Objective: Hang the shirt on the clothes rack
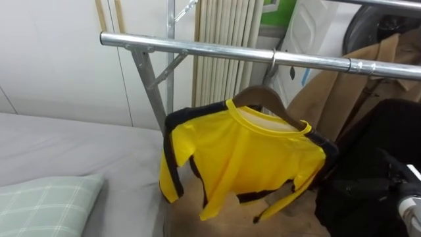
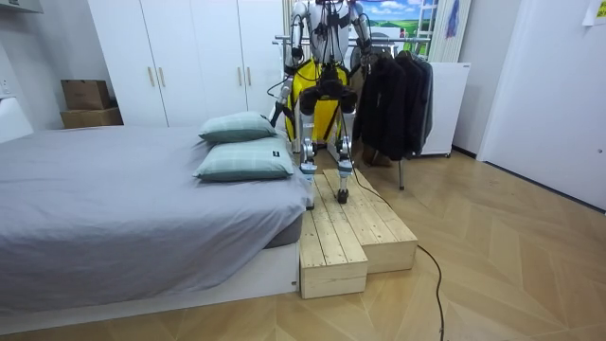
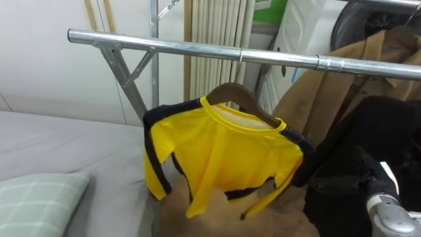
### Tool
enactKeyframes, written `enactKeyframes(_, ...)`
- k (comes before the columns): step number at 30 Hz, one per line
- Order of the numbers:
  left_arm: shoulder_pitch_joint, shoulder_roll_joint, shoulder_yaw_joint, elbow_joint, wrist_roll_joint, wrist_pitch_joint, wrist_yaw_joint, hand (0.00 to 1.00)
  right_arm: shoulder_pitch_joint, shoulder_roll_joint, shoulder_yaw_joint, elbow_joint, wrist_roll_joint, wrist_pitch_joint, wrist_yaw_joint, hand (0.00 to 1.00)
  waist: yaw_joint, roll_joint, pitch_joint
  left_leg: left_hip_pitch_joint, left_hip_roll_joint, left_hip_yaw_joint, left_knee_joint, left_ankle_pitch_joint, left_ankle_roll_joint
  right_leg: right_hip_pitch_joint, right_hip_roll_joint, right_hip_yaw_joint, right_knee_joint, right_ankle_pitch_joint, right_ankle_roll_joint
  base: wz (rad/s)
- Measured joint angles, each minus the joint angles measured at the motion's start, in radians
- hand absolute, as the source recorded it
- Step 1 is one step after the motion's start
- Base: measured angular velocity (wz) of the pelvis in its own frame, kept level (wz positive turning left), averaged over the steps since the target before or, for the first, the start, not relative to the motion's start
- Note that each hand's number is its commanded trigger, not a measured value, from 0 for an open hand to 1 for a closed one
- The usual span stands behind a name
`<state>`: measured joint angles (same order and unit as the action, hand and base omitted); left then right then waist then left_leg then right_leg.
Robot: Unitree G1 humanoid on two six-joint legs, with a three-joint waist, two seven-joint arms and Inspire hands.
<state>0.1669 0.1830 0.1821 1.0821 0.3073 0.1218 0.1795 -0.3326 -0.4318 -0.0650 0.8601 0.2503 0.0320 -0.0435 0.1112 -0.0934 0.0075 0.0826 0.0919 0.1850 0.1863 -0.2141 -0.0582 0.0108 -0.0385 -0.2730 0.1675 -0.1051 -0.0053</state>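
A yellow shirt (image 1: 250, 158) with black trim hangs on a brown wooden hanger (image 1: 263, 97). The hanger's hook sits over the metal rail (image 1: 217, 51) of the clothes rack. My right hand (image 1: 378, 186) is low at the right, in front of a black coat and a little right of the shirt's sleeve. Its dark fingers lie relaxed and hold nothing. In the room view I stand on a wooden platform (image 2: 350, 227) beside the bed, facing the rack, with the yellow shirt (image 2: 317, 90) in front of me.
A brown coat (image 1: 329, 92) and a black coat (image 1: 388, 131) hang right of the shirt. The rack's slanted strut (image 1: 148, 79) rises at the left. A grey bed (image 1: 79, 148) with a checked pillow (image 1: 39, 204) lies lower left. A radiator (image 1: 223, 26) stands behind.
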Motion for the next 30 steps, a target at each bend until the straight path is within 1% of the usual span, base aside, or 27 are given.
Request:
enactKeyframes(3,0.004,0.000,-0.002,0.000,-0.001,0.000,0.002,0.00,0.027,0.005,0.000,0.000,0.021,-0.030,0.000,0.00,-0.001,-0.001,0.0008,0.012,0.000,0.000,0.000,0.000,0.000,0.010,0.000,-0.001,-0.001,0.000,0.000,0.00)
enactKeyframes(4,0.005,0.000,-0.002,0.000,-0.001,0.000,0.003,0.00,0.051,0.008,0.000,-0.004,0.032,-0.041,-0.001,0.00,-0.001,-0.002,0.0008,0.014,0.000,0.000,-0.001,0.000,0.000,0.013,0.000,0.001,-0.001,0.000,0.000,0.00)
enactKeyframes(7,0.005,0.000,0.001,0.001,-0.001,0.000,0.004,0.00,0.103,0.025,-0.006,-0.015,0.056,-0.042,-0.010,0.00,-0.006,-0.004,0.0018,0.013,0.000,0.007,-0.001,0.000,0.000,0.006,0.001,0.018,0.000,0.000,0.001,-0.08)
enactKeyframes(9,0.005,0.000,0.003,0.003,-0.001,0.000,0.004,0.00,0.129,0.029,-0.006,-0.015,0.064,-0.042,-0.011,0.00,-0.008,-0.004,0.0018,0.013,0.000,0.011,-0.001,0.000,0.000,0.005,0.002,0.024,0.000,0.000,0.001,-0.06)
enactKeyframes(11,0.007,0.000,0.005,0.005,-0.013,0.000,0.007,0.00,0.152,0.042,-0.008,-0.015,0.082,-0.049,-0.013,0.00,-0.025,-0.004,0.0015,0.011,0.000,0.010,-0.003,0.000,0.000,0.002,0.003,0.024,0.001,0.000,0.000,0.00)
enactKeyframes(12,0.008,0.000,0.007,0.005,-0.020,0.000,0.008,0.00,0.161,0.047,-0.009,-0.017,0.097,-0.053,-0.013,0.00,-0.028,-0.003,0.0013,0.012,0.000,0.010,-0.004,0.000,0.000,0.002,0.004,0.024,0.001,0.000,0.000,0.00)
enactKeyframes(14,0.019,0.000,0.008,0.004,-0.037,0.000,0.012,0.00,0.218,0.067,-0.027,-0.049,0.151,-0.053,-0.012,0.00,-0.039,-0.001,-0.0006,0.015,0.001,0.011,-0.006,0.000,0.000,0.006,0.004,0.023,0.000,0.000,0.000,0.00)
enactKeyframes(16,0.029,-0.001,0.009,-0.001,-0.037,0.000,0.013,0.00,0.250,0.085,-0.046,-0.059,0.159,-0.060,-0.005,0.00,-0.059,0.002,-0.0006,0.014,0.001,0.011,-0.006,0.000,0.000,0.006,0.004,0.022,-0.001,0.000,0.000,0.00)
enactKeyframes(18,0.034,-0.006,0.012,0.001,-0.037,0.000,0.013,0.00,0.281,0.103,-0.075,-0.048,0.158,-0.062,0.005,0.00,-0.071,0.007,-0.0008,0.014,0.000,0.011,-0.007,0.000,0.000,0.006,0.003,0.021,-0.001,0.000,0.000,0.00)
enactKeyframes(19,0.035,-0.006,0.012,0.013,-0.040,0.000,0.014,0.00,0.298,0.121,-0.090,-0.044,0.158,-0.062,0.003,0.00,-0.082,0.012,-0.0016,0.015,0.000,0.012,-0.008,0.000,0.000,0.005,0.003,0.023,-0.001,0.000,0.000,-0.03)
enactKeyframes(20,0.037,-0.007,0.012,0.021,-0.042,0.000,0.014,0.00,0.317,0.137,-0.106,-0.031,0.161,-0.066,0.004,0.00,-0.090,0.019,-0.0052,0.017,0.000,0.012,-0.011,0.000,0.000,0.006,0.004,0.024,-0.001,0.000,0.000,-0.04)
enactKeyframes(21,0.039,-0.008,0.012,0.022,-0.043,0.000,0.014,0.00,0.326,0.143,-0.110,-0.019,0.166,-0.068,0.006,0.00,-0.093,0.023,-0.0075,0.017,0.000,0.013,-0.013,0.000,0.000,0.007,0.005,0.026,-0.001,0.000,0.000,-0.05)
enactKeyframes(22,0.041,-0.012,0.010,0.029,-0.043,0.000,0.013,0.00,0.346,0.154,-0.114,0.003,0.188,-0.068,0.005,0.00,-0.094,0.032,-0.0121,0.022,0.000,0.017,-0.017,0.000,0.000,0.007,0.005,0.030,0.000,0.000,0.001,-0.11)
enactKeyframes(23,0.041,-0.015,0.007,0.042,-0.043,-0.006,0.014,0.00,0.363,0.165,-0.113,0.028,0.208,-0.074,0.004,0.00,-0.094,0.040,-0.0110,0.032,-0.001,0.024,-0.019,0.000,0.000,0.008,0.005,0.037,0.001,-0.001,0.001,-0.14)
enactKeyframes(24,0.042,-0.016,0.006,0.047,-0.043,-0.008,0.013,0.00,0.370,0.171,-0.112,0.043,0.217,-0.075,0.008,0.00,-0.094,0.043,-0.0109,0.034,-0.001,0.028,-0.019,0.000,0.000,0.008,0.005,0.040,0.001,-0.001,0.001,-0.14)
enactKeyframes(26,0.048,-0.018,0.010,0.056,-0.042,-0.017,0.013,0.00,0.414,0.197,-0.115,0.069,0.212,-0.075,0.018,0.00,-0.104,0.051,-0.0100,0.036,0.000,0.033,-0.019,0.000,0.000,0.007,0.007,0.048,0.001,-0.001,0.001,-0.09)
enactKeyframes(28,0.049,-0.018,0.011,0.056,-0.042,-0.018,0.012,0.00,0.448,0.211,-0.115,0.082,0.214,-0.077,0.037,0.00,-0.108,0.054,-0.0077,0.035,0.000,0.041,-0.019,0.000,0.000,0.001,0.007,0.054,0.003,-0.001,0.001,-0.09)
enactKeyframes(30,0.049,-0.018,0.011,0.056,-0.043,-0.018,0.012,0.00,0.459,0.224,-0.114,0.125,0.216,-0.080,0.058,0.00,-0.114,0.054,-0.0068,0.031,0.000,0.044,-0.019,-0.001,-0.001,-0.008,0.008,0.057,0.008,-0.001,0.001,-0.08)
